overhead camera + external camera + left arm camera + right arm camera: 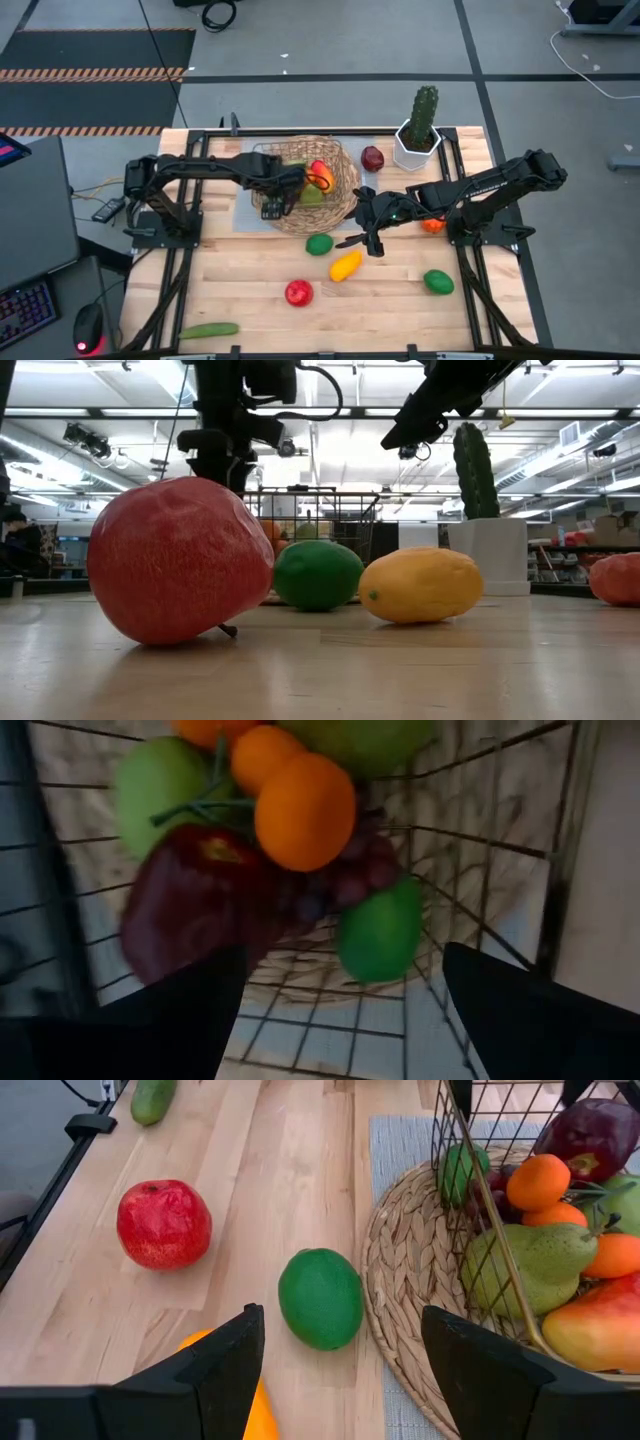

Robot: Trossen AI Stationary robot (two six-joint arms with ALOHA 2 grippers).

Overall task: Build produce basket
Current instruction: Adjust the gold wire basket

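**Table contents, left to right**

- Cucumber point(208, 330): near edge of the table, far left, lying alone.
- Left gripper point(275, 206): over the left side of the basket, jaws spread wide, holding nothing; its fingers point(175, 1020) frame the fruit below.
- Basket point(345, 185): wire basket on a flat, round tan woven mat, on a grey mat point(243, 205) toward the far edge. Inside: red-yellow mango point(320, 175), pear point(535, 1265), oranges point(305, 810), grapes point(350, 870), dark purple piece point(195, 900), small green fruit point(378, 932).
- Red fruit point(298, 292), green lime point(319, 244), yellow lemon point(345, 265): loose on the wood, near the basket.
- Right gripper point(368, 238): just beside the basket's right rim, above the lime, jaws parted, empty.
- Dark red fruit point(372, 157), cactus point(422, 118) in a white pot.
- Orange fruit point(432, 226), green fruit point(438, 282): right side.
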